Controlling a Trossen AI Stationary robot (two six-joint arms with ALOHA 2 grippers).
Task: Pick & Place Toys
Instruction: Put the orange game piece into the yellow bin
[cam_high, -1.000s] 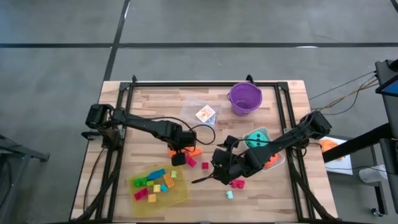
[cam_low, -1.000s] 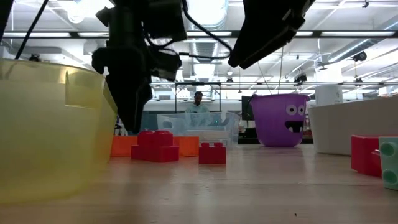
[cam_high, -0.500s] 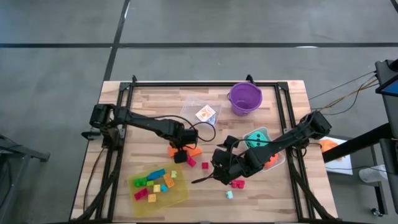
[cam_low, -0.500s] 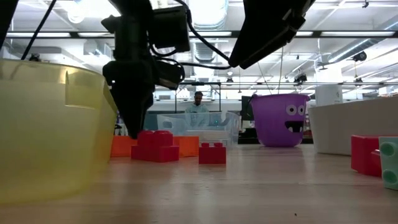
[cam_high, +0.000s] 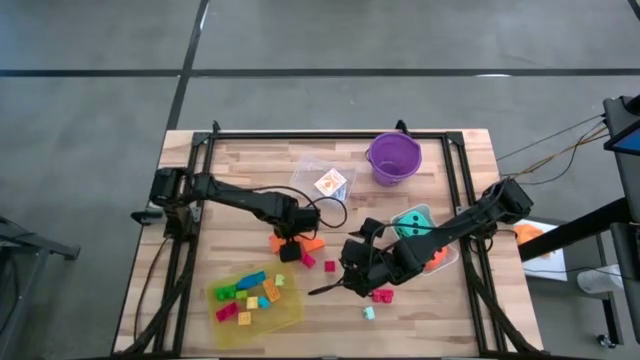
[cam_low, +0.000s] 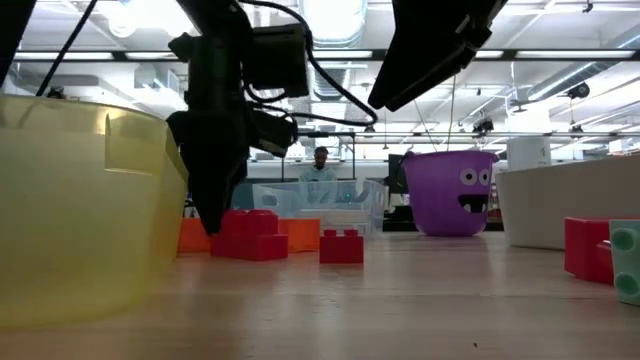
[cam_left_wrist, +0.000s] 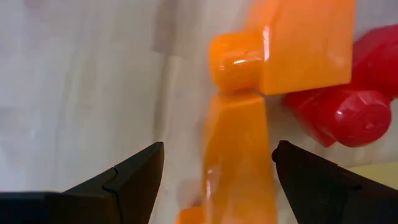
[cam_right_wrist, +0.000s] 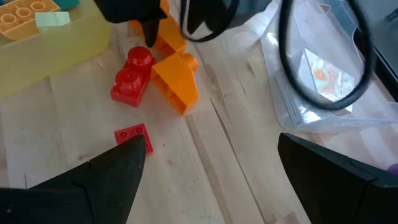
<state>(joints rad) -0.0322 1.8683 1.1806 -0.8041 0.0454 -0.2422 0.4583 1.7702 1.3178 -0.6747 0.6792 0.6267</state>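
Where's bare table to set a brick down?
Free: the near-right wood past the small teal brick, and the far-left corner beside the clear bin. Crowded: mid-table, where the left gripper straddles the orange wedges.

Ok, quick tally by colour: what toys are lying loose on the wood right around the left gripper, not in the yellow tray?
Orange wedges: 2
Red bricks: 2
Total: 4
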